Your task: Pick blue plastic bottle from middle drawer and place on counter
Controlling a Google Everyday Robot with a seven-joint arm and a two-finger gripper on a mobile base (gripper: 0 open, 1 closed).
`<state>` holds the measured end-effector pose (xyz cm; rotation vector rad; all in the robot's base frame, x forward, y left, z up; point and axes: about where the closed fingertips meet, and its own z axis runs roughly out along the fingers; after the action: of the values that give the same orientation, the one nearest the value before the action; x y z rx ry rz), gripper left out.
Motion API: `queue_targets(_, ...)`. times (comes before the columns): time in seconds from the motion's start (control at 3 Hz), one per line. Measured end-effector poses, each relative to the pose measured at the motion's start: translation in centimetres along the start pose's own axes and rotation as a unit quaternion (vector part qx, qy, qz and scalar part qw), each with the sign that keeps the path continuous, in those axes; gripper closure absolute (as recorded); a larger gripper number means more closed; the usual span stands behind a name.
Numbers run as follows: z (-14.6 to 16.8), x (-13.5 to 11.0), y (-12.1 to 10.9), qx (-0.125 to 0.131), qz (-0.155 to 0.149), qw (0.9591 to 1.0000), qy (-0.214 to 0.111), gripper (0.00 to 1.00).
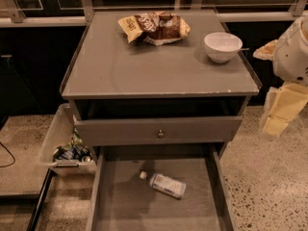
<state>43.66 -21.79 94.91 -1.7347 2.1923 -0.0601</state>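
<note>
The blue plastic bottle (166, 185) lies on its side on the floor of the open middle drawer (120, 201), white cap pointing to the upper left. The counter (144, 66) is the grey cabinet top above it. My gripper (280, 112) hangs at the right edge of the view, beside the cabinet's right side, higher than the counter. It is well apart from the bottle and holds nothing that I can see.
A brown and yellow snack bag (155, 28) lies at the back of the counter and a white bowl (222, 46) stands at its right. A closed drawer front with a round knob (160, 134) sits above the open drawer. A bin with cans (67, 146) stands on the left.
</note>
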Motion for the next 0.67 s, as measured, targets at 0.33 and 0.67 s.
queue_targets(0.33, 4.13, 1.48, 1.29, -0.021, -0.007, 0.9996, -0.016, 0.0)
queue_targets(0.67, 4.11, 1.45, 1.34, -0.022, -0.007, 0.9996, -0.016, 0.0)
